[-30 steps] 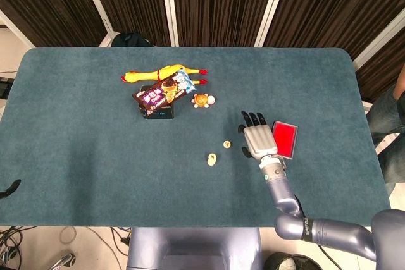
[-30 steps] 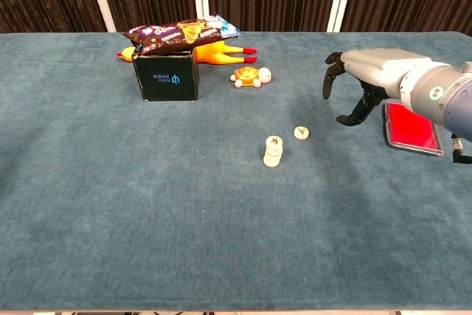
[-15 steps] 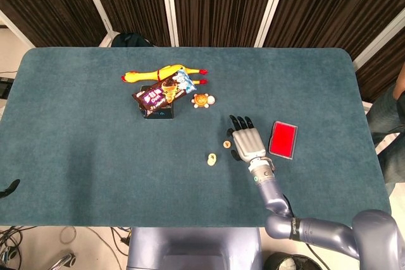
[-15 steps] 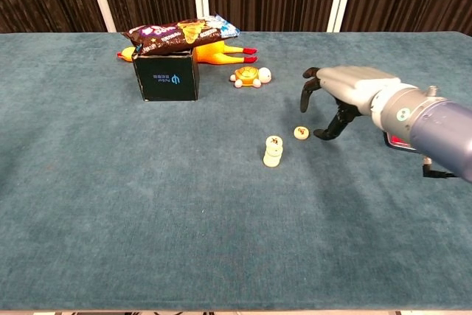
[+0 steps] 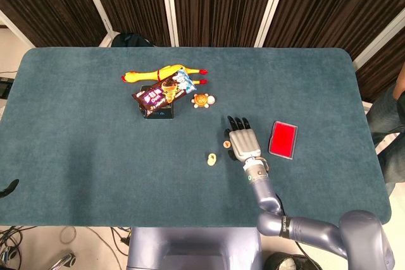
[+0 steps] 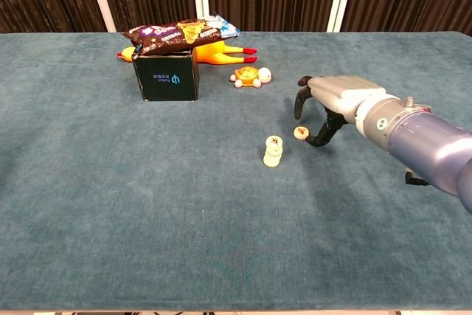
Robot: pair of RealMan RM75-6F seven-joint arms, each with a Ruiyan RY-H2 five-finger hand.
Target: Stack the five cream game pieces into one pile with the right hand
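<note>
Four cream pieces appear to form the short stack (image 6: pixel 272 153), though only the chest view shows its height. Just right, a single piece (image 6: pixel 301 133) lies beneath the right hand (image 6: pixel 324 101), fingers apart and curled downward, holding nothing. Left hand just visible at the head view's left edge.

Teal table (image 5: pixel 76 143) w/ toys, box, pieces

Teal desk (image 6: pixel 110 204); cream game pieces (image 6: pixel 273 151) with dark marks; yellow rubber chicken (image 5: pixel 158 73) (red feet); black box (image 6: pixel 167 77); red card (image 5: pixel 282 139); orange-shelled toy turtle (image 6: pixel 249 76); grey robot hand (image 6: pixel 324 101) with black fingers.
</note>
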